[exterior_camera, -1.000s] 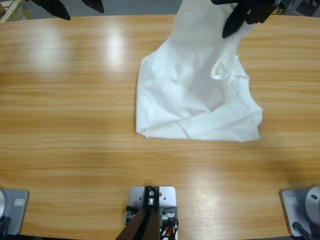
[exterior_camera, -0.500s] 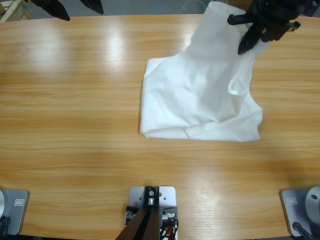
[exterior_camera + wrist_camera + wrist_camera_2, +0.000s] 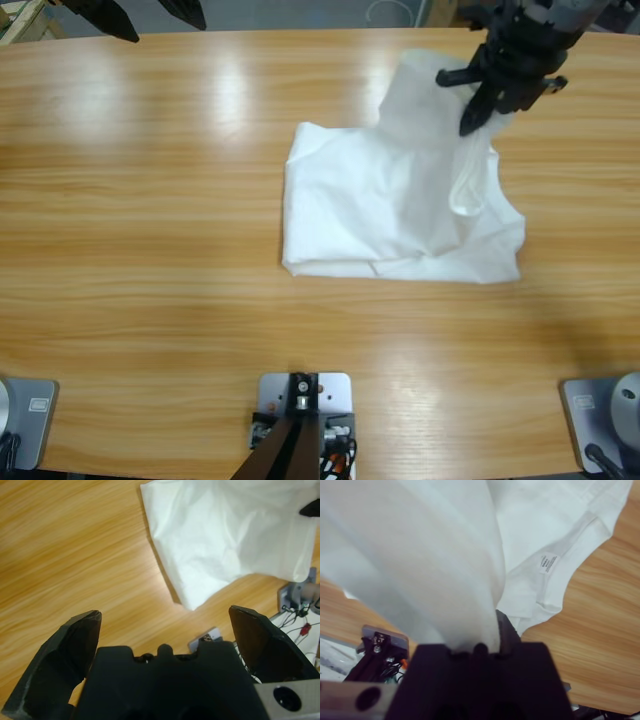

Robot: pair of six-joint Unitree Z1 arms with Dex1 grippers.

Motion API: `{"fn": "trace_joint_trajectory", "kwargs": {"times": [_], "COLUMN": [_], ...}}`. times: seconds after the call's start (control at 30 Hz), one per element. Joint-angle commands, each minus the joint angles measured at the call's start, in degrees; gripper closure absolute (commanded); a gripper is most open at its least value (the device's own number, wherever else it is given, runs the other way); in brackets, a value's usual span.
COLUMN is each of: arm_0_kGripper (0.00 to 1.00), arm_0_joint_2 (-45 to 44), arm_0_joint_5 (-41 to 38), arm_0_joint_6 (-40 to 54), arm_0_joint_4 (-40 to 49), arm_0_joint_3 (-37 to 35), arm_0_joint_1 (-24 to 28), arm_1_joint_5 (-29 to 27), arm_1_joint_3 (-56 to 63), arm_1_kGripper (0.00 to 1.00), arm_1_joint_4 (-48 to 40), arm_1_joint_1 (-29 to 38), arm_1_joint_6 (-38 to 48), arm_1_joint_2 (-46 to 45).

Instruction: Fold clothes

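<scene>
Now, R pincer [image 3: 478,112] gripping T-shirt [image 3: 390,215], lifted

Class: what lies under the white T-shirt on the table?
Around the T-shirt only the wooden table shows, so it seems to rest on bare wood. The right gripper lifts one part. Anything beneath the cloth is covered.

Our two arms: black grippers, matte finish

Our right gripper [image 3: 478,112] has black, tapered fingers under a silver-grey wrist; our left gripper [image 3: 162,625] shows broad wedge-shaped black jaws on a blocky black body with notched top.
</scene>
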Motion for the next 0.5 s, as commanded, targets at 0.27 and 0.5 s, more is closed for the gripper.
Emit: {"fn": "trace_joint_trajectory", "kwargs": {"times": [0.27, 0.5], "arm_0_kGripper": [0.0, 0.0], "arm_0_joint_2": [-0.22, -0.64], "arm_0_joint_5": [0.78, 0.88], "arm_0_joint_6": [1.41, 1.41], "arm_0_joint_4": [8.66, 8.66], "arm_0_joint_3": [2.37, 3.02], "arm_0_joint_1": [1.1, 1.17], "arm_1_joint_5": [1.16, -0.79], "arm_1_joint_3": [4.47, 6.84], "arm_1_kGripper": [0.854, 0.0], "arm_1_joint_4": [-1.81, -2.05], "arm_1_joint_1": [-0.19, -2.72], "arm_1_joint_6": [-0.79, 0.81], "arm_1_joint_2": [5.54, 3.46]}}
